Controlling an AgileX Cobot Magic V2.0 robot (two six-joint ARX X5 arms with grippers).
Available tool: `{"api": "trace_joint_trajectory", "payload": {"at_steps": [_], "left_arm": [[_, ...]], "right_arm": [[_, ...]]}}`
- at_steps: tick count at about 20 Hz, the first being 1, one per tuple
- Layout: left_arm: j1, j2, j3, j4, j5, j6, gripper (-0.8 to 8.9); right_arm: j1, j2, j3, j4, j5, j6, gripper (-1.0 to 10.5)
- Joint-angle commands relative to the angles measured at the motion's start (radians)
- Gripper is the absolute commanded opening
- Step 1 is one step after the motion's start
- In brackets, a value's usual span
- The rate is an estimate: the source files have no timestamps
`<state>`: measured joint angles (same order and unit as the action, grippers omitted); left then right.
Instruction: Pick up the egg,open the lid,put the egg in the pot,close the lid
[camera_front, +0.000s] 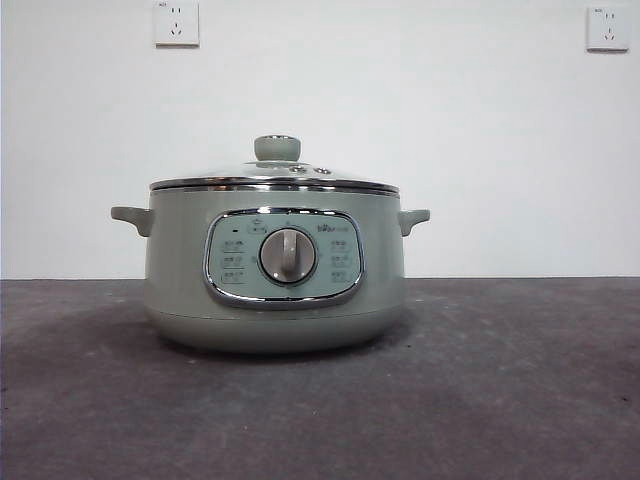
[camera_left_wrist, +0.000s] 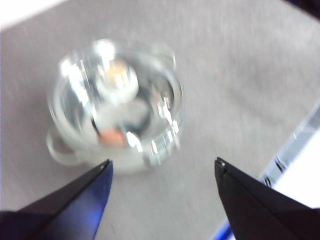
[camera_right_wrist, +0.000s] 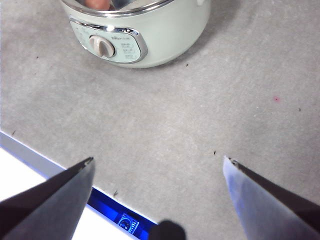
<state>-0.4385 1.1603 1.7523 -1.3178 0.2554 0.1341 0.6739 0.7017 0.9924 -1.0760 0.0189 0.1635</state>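
The sage-green pot (camera_front: 180, 290) stands on the grey table with its dial facing the front camera. The glass lid (camera_front: 275, 178) with its green knob sits shut on it. In the blurred left wrist view an orange egg (camera_left_wrist: 112, 136) shows through the lid (camera_left_wrist: 115, 95), inside the pot. My left gripper (camera_left_wrist: 162, 161) is open and empty, high above the pot. My right gripper (camera_right_wrist: 158, 158) is open and empty, above bare table on the dial side of the pot (camera_right_wrist: 170, 35). Neither gripper shows in the front view.
The grey table (camera_front: 500, 400) spreads around the pot. Its edge with a blue strip (camera_right_wrist: 107, 207) lies just under my right gripper. A white wall with two sockets (camera_front: 176, 22) stands behind.
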Motion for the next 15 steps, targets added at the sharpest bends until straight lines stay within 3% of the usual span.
{"api": "trace_joint_trajectory", "payload": {"at_steps": [1,5,12,14,15], "left_arm": [[0.003,-0.085,-0.129,0.000,0.006,-0.024,3.46],[0.003,-0.193,-0.279,0.000,0.006,-0.048,3.46],[0.003,-0.208,-0.291,0.000,0.006,-0.053,3.44],[0.003,-0.208,-0.291,0.000,0.006,-0.052,3.08],[0.003,-0.208,-0.291,0.000,0.006,-0.052,1.88]], "right_arm": [[0.001,0.000,-0.009,0.010,0.001,-0.009,4.4],[0.001,0.001,-0.009,0.026,0.001,-0.009,4.4],[0.001,0.002,-0.009,0.033,0.000,-0.006,4.3],[0.001,0.002,-0.009,0.027,0.000,-0.006,2.6],[0.001,0.002,-0.009,0.027,0.000,-0.007,0.9]]}}
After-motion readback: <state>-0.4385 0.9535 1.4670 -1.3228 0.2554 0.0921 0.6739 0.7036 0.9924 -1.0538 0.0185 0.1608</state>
